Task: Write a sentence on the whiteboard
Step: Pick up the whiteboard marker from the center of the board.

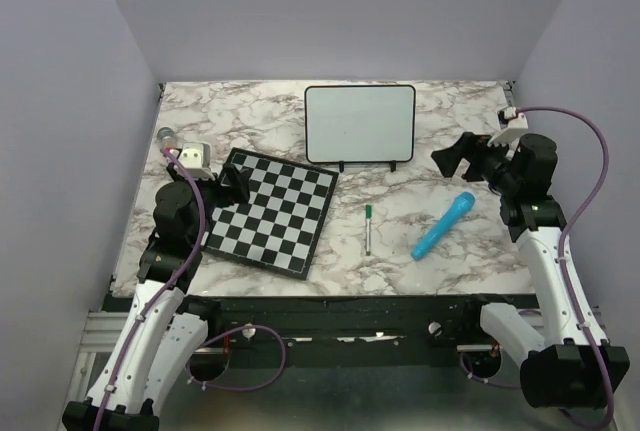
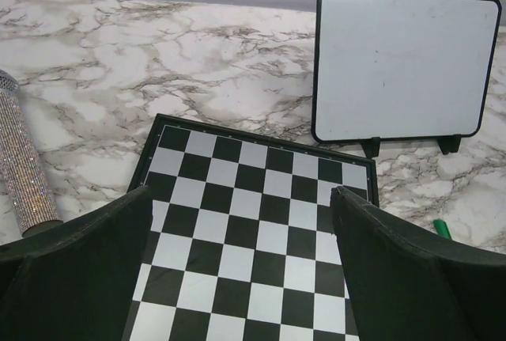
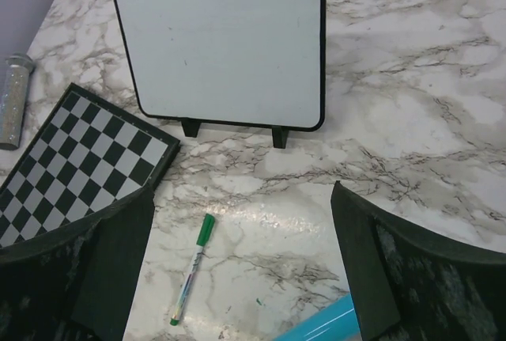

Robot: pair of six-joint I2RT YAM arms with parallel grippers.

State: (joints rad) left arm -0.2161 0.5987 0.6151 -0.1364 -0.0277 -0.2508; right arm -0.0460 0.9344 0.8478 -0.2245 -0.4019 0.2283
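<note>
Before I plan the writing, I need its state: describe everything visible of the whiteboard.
The whiteboard is a white rectangle in a thin black frame with rounded corners, blank apart from faint marks. It stands propped on two small black feet at the far middle of the table; nothing else touches it.

This is a robotics lab's enclosed test cell, not a lived-in room. Plain pale lavender wall panels (image 1: 70,101) box in a marble-patterned tabletop (image 1: 470,166) on three sides. A black-and-white left robot arm (image 1: 175,226) and its twin right robot arm (image 1: 540,241) are bolted to a black metal rail (image 1: 340,313) at the near edge, trailing purple cables (image 1: 606,156) beside a ribbed aluminium frame (image 1: 95,336). Unrelated props sit staged on the tabletop: a black-framed white whiteboard (image 1: 360,123), a black-and-white checkered chessboard (image 1: 270,213) and a green-capped marker pen (image 1: 367,229).
</note>
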